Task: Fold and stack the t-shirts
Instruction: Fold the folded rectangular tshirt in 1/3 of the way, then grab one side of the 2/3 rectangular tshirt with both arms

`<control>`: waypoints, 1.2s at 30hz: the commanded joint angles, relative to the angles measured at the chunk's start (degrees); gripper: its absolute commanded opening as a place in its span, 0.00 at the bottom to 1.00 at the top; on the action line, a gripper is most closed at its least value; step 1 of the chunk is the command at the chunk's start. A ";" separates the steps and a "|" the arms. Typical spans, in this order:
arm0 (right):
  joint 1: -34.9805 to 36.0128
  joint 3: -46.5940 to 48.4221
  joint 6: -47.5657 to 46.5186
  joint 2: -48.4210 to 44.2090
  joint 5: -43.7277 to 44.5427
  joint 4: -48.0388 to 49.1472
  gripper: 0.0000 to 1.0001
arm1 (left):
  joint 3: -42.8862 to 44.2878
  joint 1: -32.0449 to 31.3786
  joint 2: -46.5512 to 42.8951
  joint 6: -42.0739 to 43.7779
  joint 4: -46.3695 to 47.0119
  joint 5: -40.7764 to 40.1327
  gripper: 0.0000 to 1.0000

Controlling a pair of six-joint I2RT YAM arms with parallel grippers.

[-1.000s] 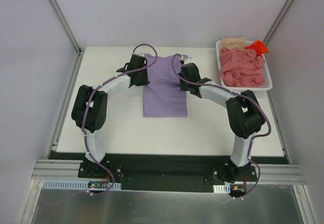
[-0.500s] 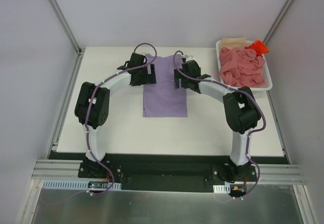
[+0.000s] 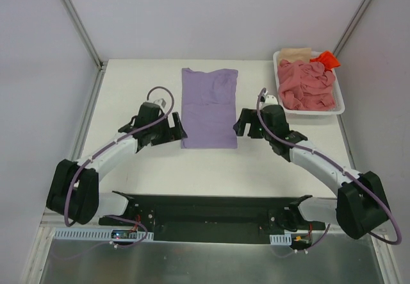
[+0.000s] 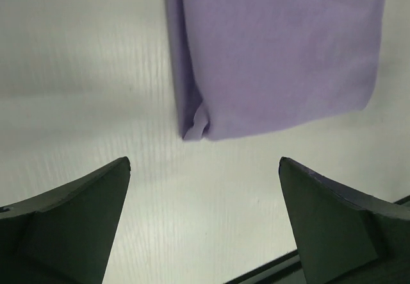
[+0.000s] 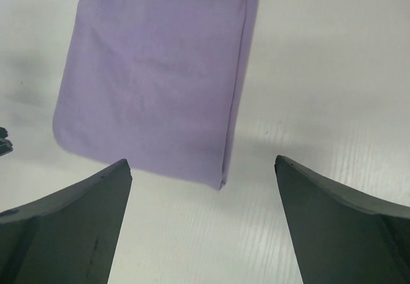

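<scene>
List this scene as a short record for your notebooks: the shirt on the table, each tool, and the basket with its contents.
shirt on table: lavender t-shirt, folded to a long rectangle, lying flat on the white table
left tool: open, empty, by the shirt's near left corner, not touching it
right tool: open, empty, by the shirt's near right corner, not touching it
basket: white basket, far right of the table
basket contents: crumpled salmon-pink shirts, beige cloth, orange-red cloth
stack: not yet begun
</scene>
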 commanded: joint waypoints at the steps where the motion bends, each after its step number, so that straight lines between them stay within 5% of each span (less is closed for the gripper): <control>1: -0.21 -8.15 5.83 -4.38 -8.54 4.39 0.96 | -9.24 0.23 -5.37 -4.41 5.22 3.07 0.91; 4: -0.12 -11.59 8.64 -5.53 -9.07 6.84 0.96 | -12.58 0.23 -5.03 -4.94 9.25 6.32 0.68; 9: -0.21 -12.21 10.32 -2.20 -11.88 7.73 0.99 | -11.55 0.23 0.06 -4.68 11.90 8.52 0.47; 21: -0.21 -10.54 10.94 5.97 -13.82 8.52 0.99 | -7.42 0.23 10.61 -3.71 13.48 8.17 0.31; 29: -0.21 -9.40 10.59 10.19 -15.75 8.96 0.86 | -6.88 0.23 13.17 -2.92 14.19 10.37 0.00; 36: -0.12 -7.47 9.71 14.32 -14.52 8.87 0.71 | -7.67 0.23 13.25 -2.57 14.27 10.20 0.00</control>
